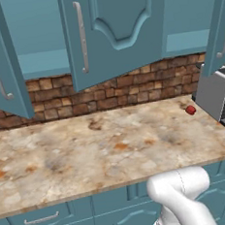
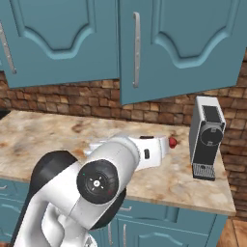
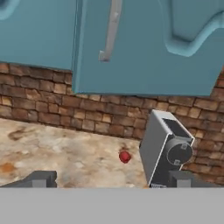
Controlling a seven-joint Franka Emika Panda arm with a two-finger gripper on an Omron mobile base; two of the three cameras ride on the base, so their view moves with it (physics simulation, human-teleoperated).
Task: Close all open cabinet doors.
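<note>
Three tall teal cabinet doors hang swung out over the counter. The left door (image 1: 0,62) stands at an angle. The middle door (image 1: 116,31) carries a long silver bar handle (image 1: 81,37). The right door (image 1: 221,31) shows at the frame's edge. From the right, the middle door (image 2: 185,48) juts forward beside a neighbouring door (image 2: 58,41). In the hand view the right door (image 3: 148,48) and its handle (image 3: 111,30) hang well above and ahead of my gripper (image 3: 111,180). The gripper is open, fingertips (image 3: 40,179) wide apart, holding nothing.
A grey coffee machine (image 1: 219,97) stands at the counter's right end against the brick wall. A small red object (image 1: 190,110) lies beside it on the marble counter (image 1: 89,151). Teal drawers (image 1: 42,219) run below the counter edge.
</note>
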